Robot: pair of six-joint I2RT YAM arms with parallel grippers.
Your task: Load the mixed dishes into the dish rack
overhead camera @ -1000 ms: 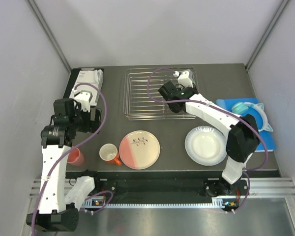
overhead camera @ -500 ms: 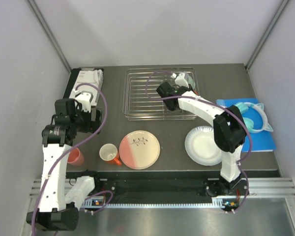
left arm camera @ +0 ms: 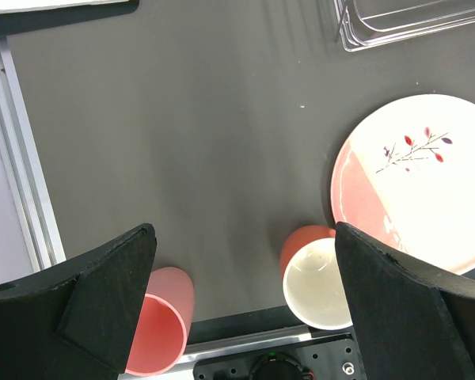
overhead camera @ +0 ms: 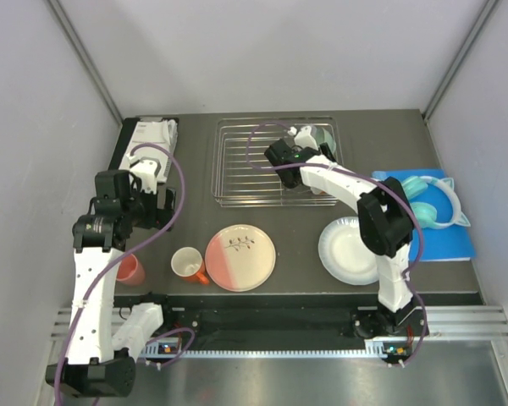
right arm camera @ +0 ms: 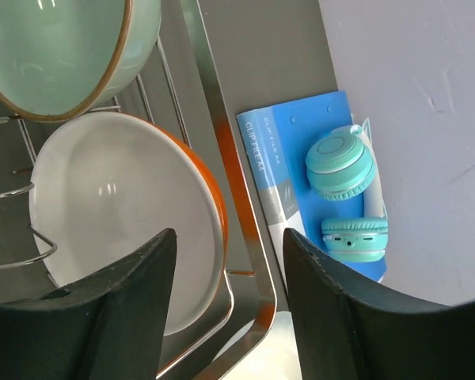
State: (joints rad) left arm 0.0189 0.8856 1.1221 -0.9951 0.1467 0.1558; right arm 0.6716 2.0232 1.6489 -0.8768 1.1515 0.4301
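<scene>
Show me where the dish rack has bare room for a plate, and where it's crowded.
In the dish rack, the left half is bare wire. Its right end is crowded: the mint green bowl and an orange, white-lined bowl sit there under the right gripper. On the table, a bare strip lies between the twig plate and the white plate.

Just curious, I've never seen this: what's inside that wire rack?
The dish rack holds a mint green bowl and an orange bowl with a white inside, at its right end. From above, the right arm covers part of that end, hiding whatever lies beneath.
</scene>
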